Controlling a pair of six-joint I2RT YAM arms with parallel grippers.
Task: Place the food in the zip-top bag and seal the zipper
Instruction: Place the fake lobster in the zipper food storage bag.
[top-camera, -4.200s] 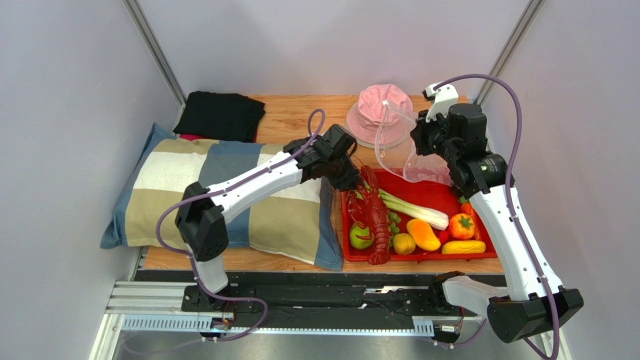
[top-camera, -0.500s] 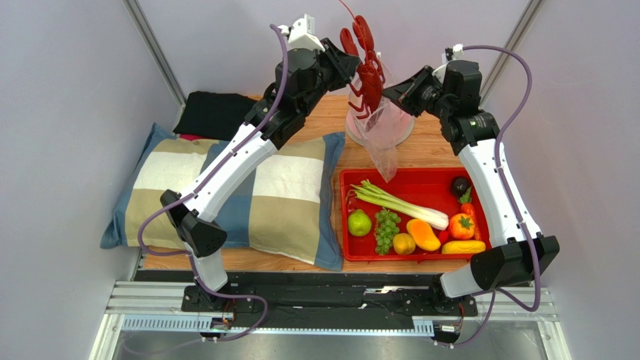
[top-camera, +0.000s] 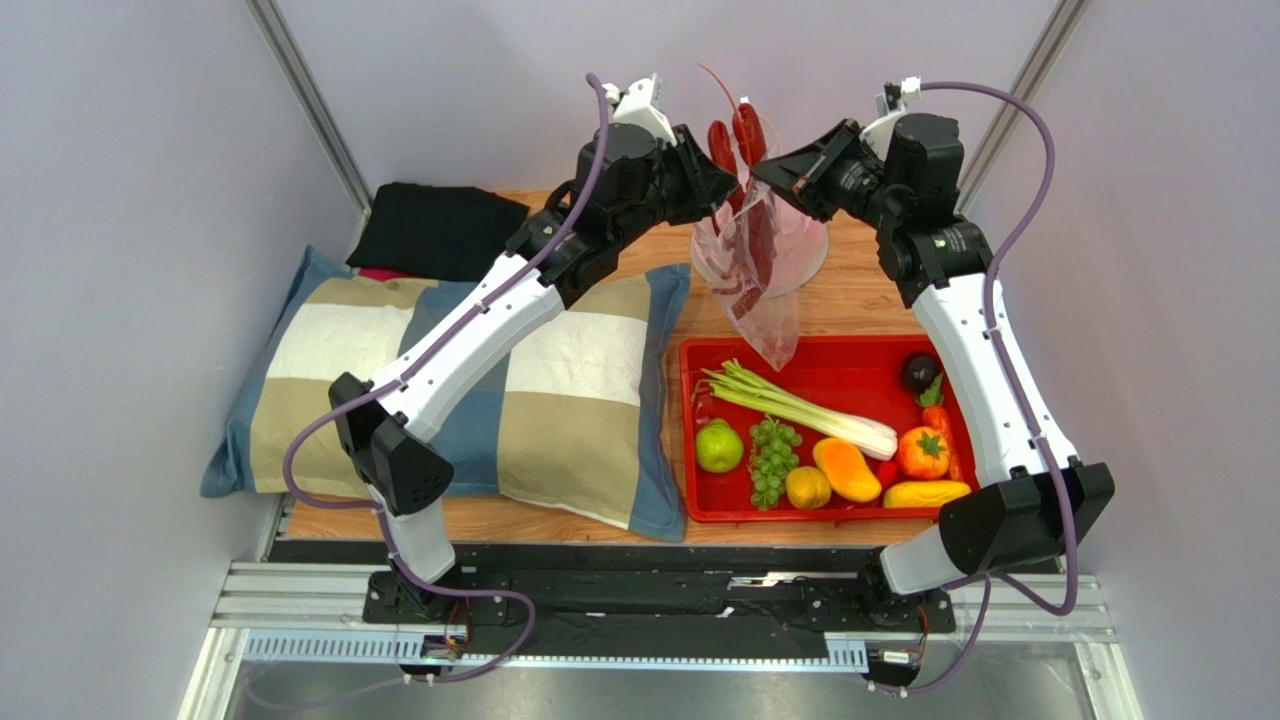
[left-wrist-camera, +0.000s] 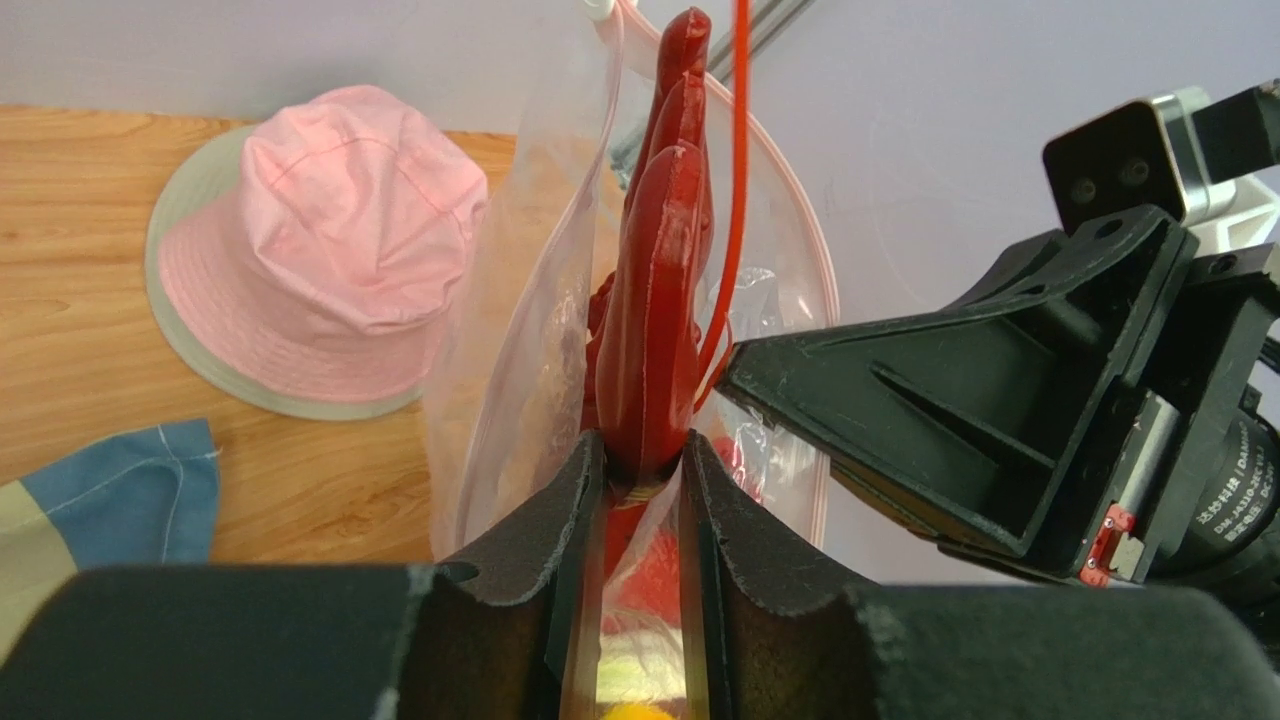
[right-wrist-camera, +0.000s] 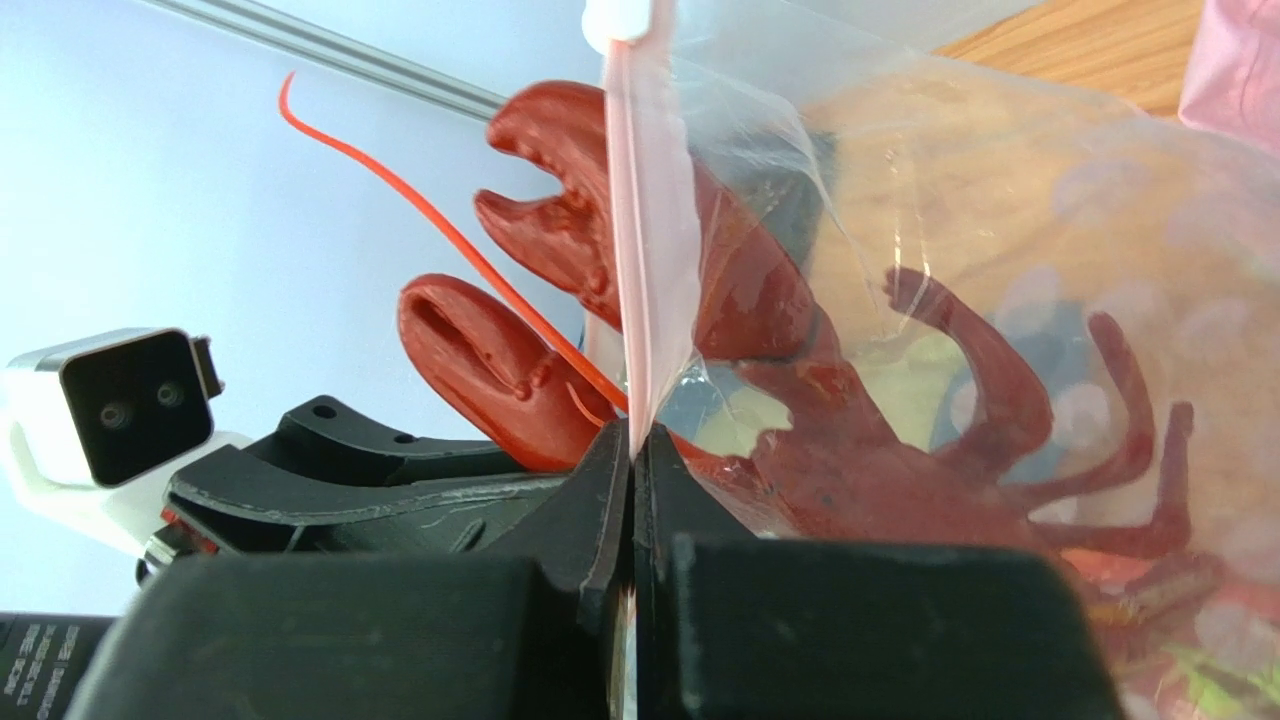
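Note:
My left gripper is shut on the red lobster by a claw, high above the table's back. In the left wrist view the lobster hangs partly inside the clear dotted zip-top bag. My right gripper is shut on the bag's mouth edge; the pink zipper strip runs up from its fingertips. The bag hangs down over the tray. The celery, green apple and grapes lie in the tray.
The red tray at front right also holds an orange, a yellow and a dark toy food. A pink hat sits behind the bag. A checked pillow lies left of the tray, with black cloth behind it.
My left gripper lifted the lobster from the tray up high, then lowered it so its body sits in the bag. The right gripper raised the bag's mouth up beside it.

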